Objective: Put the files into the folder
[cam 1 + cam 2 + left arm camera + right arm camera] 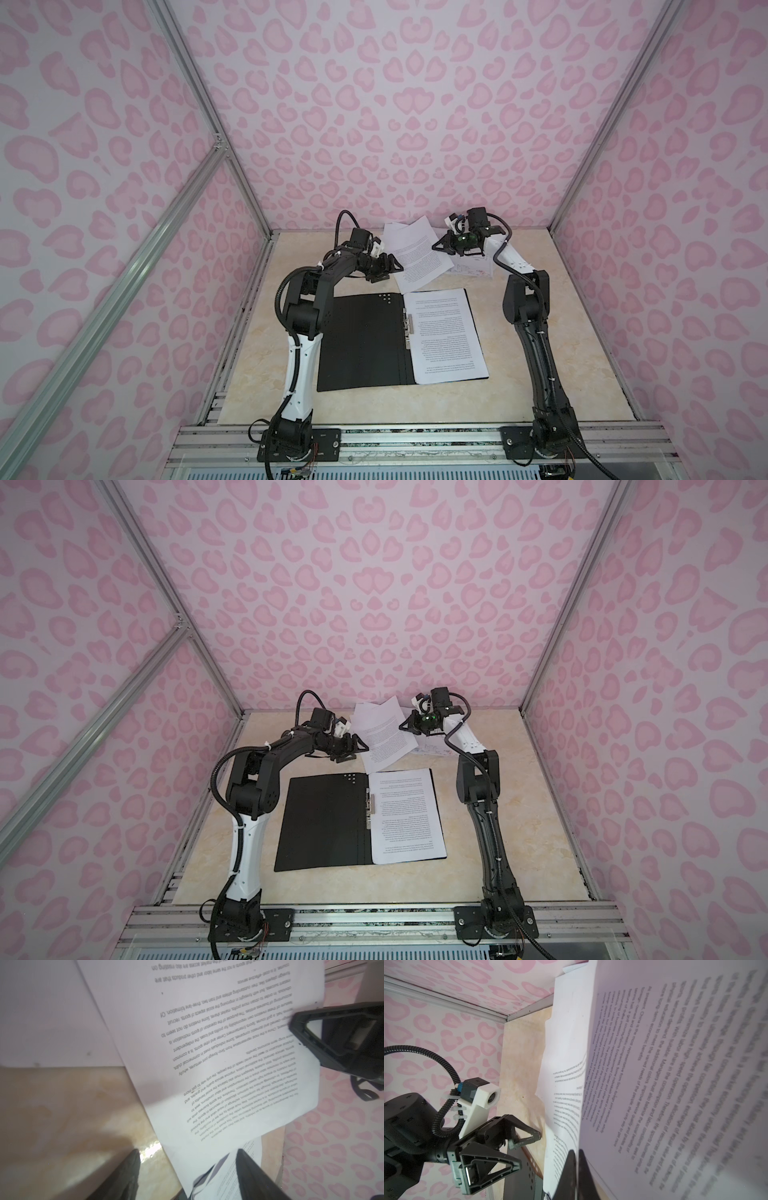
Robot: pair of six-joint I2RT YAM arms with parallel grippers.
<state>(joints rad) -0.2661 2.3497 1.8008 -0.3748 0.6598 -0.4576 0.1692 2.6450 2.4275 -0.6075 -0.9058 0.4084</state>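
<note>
My right claw is pinching shut on a sheet, holding it tilted over the other files at the far side. My left claw is gaping empty just left of it. The folder is lying open nearer me, one page resting in its right half.

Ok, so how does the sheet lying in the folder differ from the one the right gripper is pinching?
The sheet in the folder lies flat, squared on the right half of the folder; the pinched sheet sits skewed behind it, one edge raised. No gripper holds the sheet in the folder; the right gripper is shut on the pinched sheet's edge. Both are white with dense black text.
</note>
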